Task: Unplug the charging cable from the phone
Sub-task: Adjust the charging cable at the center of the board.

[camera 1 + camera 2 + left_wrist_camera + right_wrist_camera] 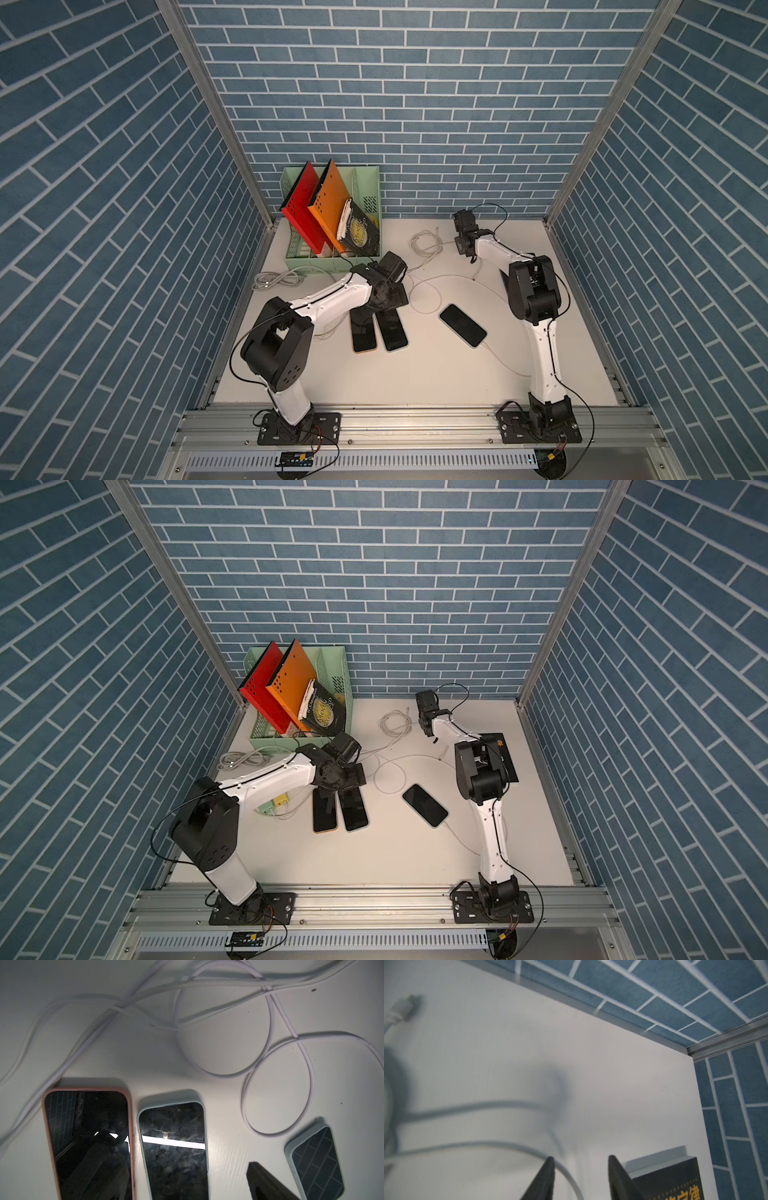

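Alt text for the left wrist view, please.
Two dark-screened phones lie side by side on the white table, one in a pink case, one in a pale green case, with a third phone off to one side. White cables loop loosely beyond them; a dark end effector fingertip pokes in.

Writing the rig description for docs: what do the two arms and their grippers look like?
Both arms alike: left arm and right arm have white tubular links, bulky black joint housings, thin black cables looping outside, black base plates bolted to an aluminium rail. The right gripper has dark tapered wedge fingers.
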`<state>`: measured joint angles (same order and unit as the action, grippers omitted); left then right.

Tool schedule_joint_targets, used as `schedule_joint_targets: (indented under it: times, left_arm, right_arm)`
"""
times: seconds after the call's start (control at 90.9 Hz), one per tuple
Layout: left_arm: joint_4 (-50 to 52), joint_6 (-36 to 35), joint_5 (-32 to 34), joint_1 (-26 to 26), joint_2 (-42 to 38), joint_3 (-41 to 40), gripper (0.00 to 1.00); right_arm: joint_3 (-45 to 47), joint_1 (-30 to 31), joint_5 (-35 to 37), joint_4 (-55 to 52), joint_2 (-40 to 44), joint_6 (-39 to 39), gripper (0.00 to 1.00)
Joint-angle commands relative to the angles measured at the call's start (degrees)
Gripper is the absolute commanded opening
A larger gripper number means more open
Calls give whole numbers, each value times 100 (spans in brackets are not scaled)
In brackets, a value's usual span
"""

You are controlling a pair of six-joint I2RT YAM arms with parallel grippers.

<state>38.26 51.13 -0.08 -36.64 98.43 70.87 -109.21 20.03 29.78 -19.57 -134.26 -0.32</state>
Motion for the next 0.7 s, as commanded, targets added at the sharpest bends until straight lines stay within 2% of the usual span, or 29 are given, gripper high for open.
schedule_joint_targets:
  times: [0.0, 0.099, 0.231, 0.462, 0.539, 0.693]
  left_arm:
    - [72, 19, 60, 25, -54, -12, 95]
    - [75, 2, 60, 26, -3, 93, 95]
    - [125, 6, 128, 24, -15, 126, 95]
    - [375, 762, 1104, 86, -973, -534, 92]
    - [505, 1129, 1263, 301, -1499, -971, 90]
    - [378, 1335, 1063, 1017, -2380, -1938, 85]
  right_arm:
    - [-125, -78, -382, -532, 77, 506, 90]
    - [101, -79, -705, -700, 370, 631, 96]
    - [819, -78, -994, -692, 1141, 910, 99]
    - [2925, 161, -1693, 39, 2721, 1388, 99]
    - [3493, 220, -1869, 244, 3107, 1519, 100]
    - [4340, 238, -2133, 574, 3660, 1741, 99]
